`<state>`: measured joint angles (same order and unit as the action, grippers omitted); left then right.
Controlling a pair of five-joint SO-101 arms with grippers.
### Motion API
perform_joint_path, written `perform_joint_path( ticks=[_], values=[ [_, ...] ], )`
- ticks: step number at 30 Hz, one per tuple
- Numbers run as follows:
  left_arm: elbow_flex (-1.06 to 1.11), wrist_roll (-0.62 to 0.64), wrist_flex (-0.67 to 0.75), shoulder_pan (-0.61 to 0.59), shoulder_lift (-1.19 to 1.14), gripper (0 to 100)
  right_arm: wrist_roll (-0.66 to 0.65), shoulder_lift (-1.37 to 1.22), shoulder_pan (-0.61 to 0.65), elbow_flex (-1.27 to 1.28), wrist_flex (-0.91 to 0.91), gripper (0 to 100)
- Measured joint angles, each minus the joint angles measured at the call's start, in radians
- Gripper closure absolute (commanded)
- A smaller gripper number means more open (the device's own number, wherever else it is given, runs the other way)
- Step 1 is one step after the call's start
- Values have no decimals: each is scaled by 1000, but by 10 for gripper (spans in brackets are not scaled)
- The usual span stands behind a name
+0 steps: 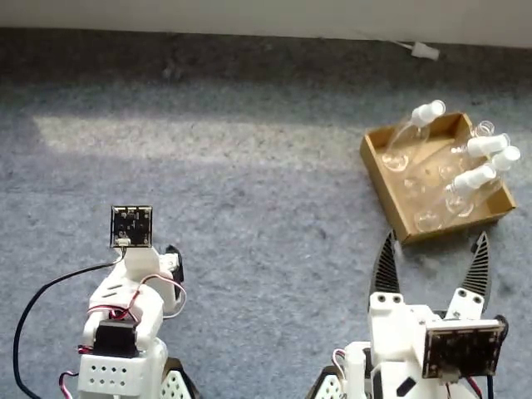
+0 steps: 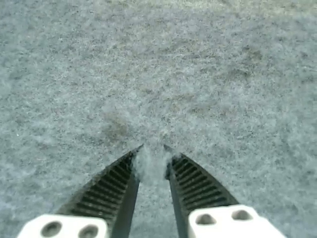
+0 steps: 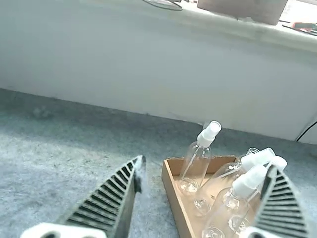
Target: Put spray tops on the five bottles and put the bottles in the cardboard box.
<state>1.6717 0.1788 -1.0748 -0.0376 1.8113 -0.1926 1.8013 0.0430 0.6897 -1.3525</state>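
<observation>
Cardboard box (image 1: 378, 179) sits at the far right of the grey table (image 1: 249, 208) in the high view. Clear bottles (image 1: 407, 141) lie in it, their white spray tops (image 1: 486, 145) leaning on or over its far and right rims. Just on the near side of the box, the right pincer (image 1: 434, 264) is spread wide and grips nothing. The left arm (image 1: 125, 307) stands at the near left, well apart from the box.

From the left wrist, the left pincer (image 2: 153, 148) hangs over bare grey table, its fingers narrowly parted with nothing between them.

From the right wrist, the box shows between the wide-spread fingers (image 3: 111, 193), with capped bottles leaning in it. A white wall (image 3: 148, 64) stands behind.
</observation>
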Motion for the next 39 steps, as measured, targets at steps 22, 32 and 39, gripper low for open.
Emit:
perform_joint_path(
  ticks=[22, 32, 39],
  values=[
    [5, 0, 0, 0, 0, 966, 0, 26, 3, 324, 43, 670],
    [5, -101, -218, 0, 0, 969, 2, 26, 5, 620, 132, 670],
    [5, -160, -242, 2, 0, 969, 2, 26, 6, 760, 133, 670]
  ],
)
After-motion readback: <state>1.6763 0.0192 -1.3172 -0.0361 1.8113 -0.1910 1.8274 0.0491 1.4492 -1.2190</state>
